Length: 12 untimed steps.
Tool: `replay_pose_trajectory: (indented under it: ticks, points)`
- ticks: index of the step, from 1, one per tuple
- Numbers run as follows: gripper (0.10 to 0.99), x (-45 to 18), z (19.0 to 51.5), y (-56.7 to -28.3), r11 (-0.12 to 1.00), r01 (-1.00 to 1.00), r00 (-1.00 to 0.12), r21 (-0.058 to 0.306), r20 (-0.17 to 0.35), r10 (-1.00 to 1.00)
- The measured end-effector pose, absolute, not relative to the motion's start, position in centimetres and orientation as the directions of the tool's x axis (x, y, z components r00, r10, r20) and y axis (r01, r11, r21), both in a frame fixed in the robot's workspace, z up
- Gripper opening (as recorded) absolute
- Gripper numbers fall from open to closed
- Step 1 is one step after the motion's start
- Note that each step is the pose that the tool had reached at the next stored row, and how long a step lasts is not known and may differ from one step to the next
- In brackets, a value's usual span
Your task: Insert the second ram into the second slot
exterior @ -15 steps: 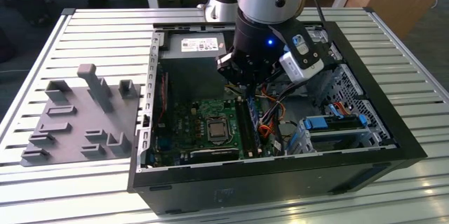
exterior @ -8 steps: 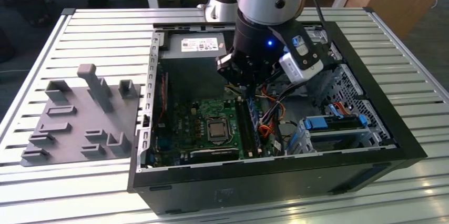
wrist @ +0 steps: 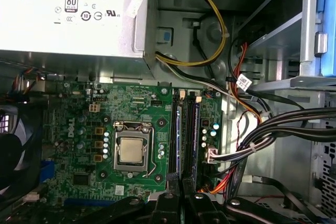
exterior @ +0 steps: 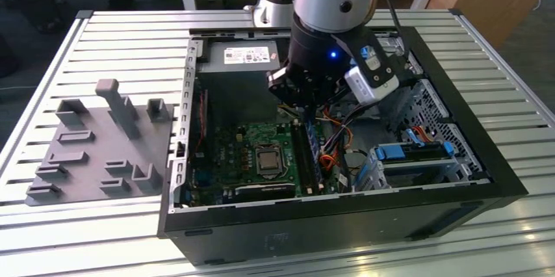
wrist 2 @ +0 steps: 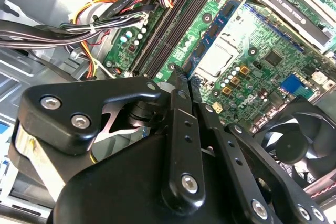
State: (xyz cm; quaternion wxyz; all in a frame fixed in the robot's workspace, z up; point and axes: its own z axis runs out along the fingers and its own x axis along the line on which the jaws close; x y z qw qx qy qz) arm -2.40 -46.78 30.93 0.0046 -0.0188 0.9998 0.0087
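Note:
One thin blue stick stands edge-up over neighbouring motherboard slots. I take it for the second ram (wrist: 196,137) (exterior: 315,155), and it is not yet down in its slot. My gripper (exterior: 305,113) (wrist 2: 182,74) (wrist: 181,198) hangs low inside the open PC case (exterior: 485,160), just over one end of the slots. Its black fingers (wrist 2: 178,129) are shut together and I see the stick between them.
A silver power supply (wrist: 68,9) (exterior: 247,54) fills the case's far end. Cable bundles (wrist: 273,129) run close beside the slots. A black fan (wrist 2: 299,140) sits past the CPU socket. Blue drive brackets (exterior: 412,153) are at the exterior view's right, and a grey fixture plate (exterior: 95,140) at its left.

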Motion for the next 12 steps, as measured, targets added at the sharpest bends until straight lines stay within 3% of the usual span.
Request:
replay_pose_trajectory:
  ticks: [12]
  points:
    - [0.137,-2.40,30.62,-46.78,0.999,-0.037,-0.999,0.017,-0.010,-0.037]
